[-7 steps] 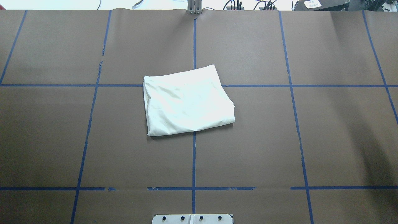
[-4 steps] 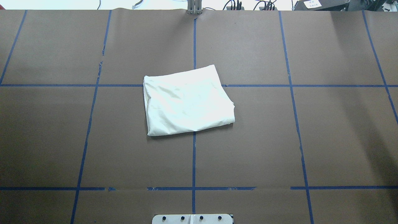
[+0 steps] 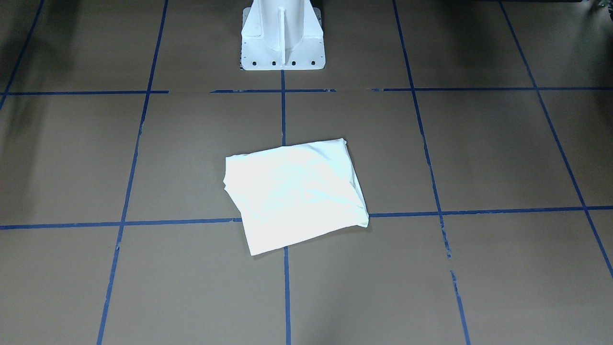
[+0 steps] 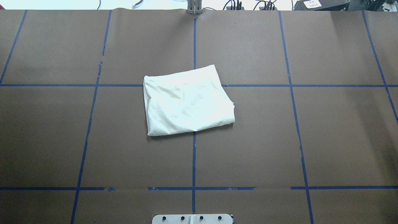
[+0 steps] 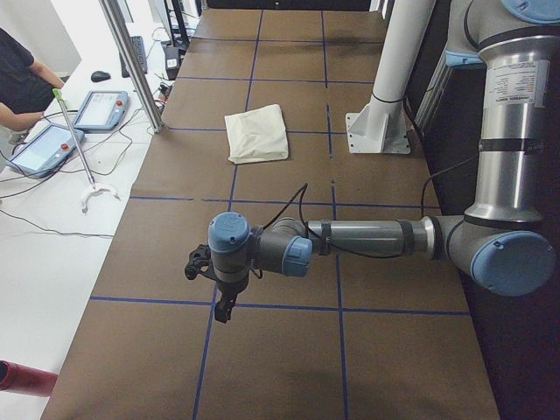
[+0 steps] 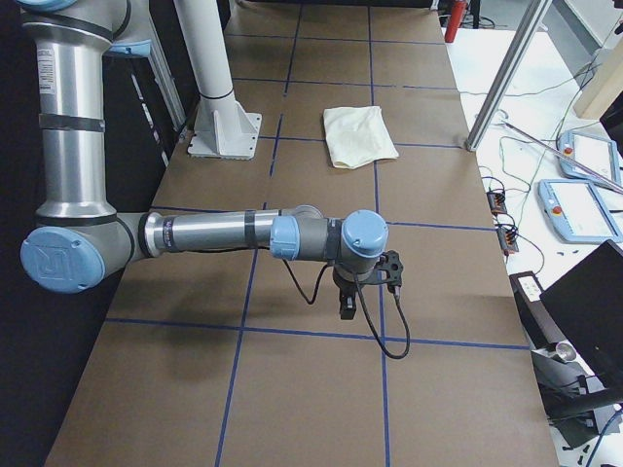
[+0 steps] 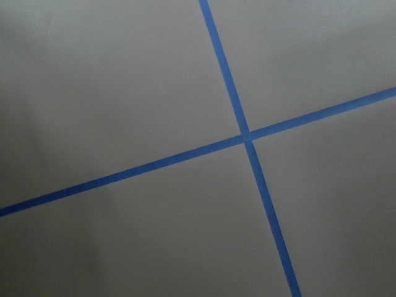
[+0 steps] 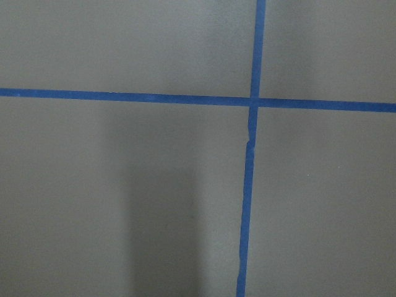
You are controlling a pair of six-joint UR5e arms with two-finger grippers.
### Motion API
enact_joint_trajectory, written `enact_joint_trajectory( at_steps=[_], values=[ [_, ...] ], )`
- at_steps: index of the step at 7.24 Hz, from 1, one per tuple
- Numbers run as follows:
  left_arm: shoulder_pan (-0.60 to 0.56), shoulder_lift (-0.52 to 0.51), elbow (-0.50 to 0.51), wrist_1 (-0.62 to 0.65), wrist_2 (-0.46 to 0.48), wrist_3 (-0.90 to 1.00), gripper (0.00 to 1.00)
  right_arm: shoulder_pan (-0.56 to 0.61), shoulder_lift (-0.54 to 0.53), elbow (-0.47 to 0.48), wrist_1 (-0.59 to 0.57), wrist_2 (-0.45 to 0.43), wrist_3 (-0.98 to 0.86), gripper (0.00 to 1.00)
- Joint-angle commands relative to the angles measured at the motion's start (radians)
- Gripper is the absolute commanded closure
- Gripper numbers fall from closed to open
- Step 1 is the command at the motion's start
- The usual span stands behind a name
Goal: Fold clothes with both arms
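The cream T-shirt (image 4: 186, 101) lies folded into a compact, slightly skewed rectangle at the table's middle, plain side up; it also shows in the front-facing view (image 3: 294, 194) and both side views (image 5: 256, 133) (image 6: 358, 135). No print shows. My left gripper (image 5: 223, 308) hangs over the table's left end, far from the shirt. My right gripper (image 6: 347, 309) hangs over the right end, also far from it. Both show only in side views, so I cannot tell whether they are open or shut. Both wrist views show only bare table and tape.
Brown paper with a blue tape grid (image 4: 193, 155) covers the table. The white pedestal base (image 3: 281, 36) stands at the robot's edge behind the shirt. A person and teach pendants (image 5: 101, 109) are beyond the far edge, with a metal post (image 5: 131, 61) there.
The shirt has not moved. A faint shadow at the overhead view's right has shrunk away; nothing else differs.
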Motion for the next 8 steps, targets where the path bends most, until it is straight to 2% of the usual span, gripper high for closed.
enact_joint_trajectory(
  at_steps=[1, 6, 8],
  values=[
    [-0.001, -0.002, -0.002, 0.011, 0.002, 0.000, 0.00, 0.011, 0.004, -0.054, 0.086, -0.001, 0.003, 0.00],
    [-0.001, 0.004, -0.002, 0.014, -0.001, -0.005, 0.00, 0.021, 0.002, -0.052, 0.088, -0.002, 0.002, 0.00],
    [-0.001, 0.009, -0.001, 0.014, -0.006, -0.151, 0.00, 0.021, 0.002, -0.052, 0.088, -0.002, 0.002, 0.00]
  ],
)
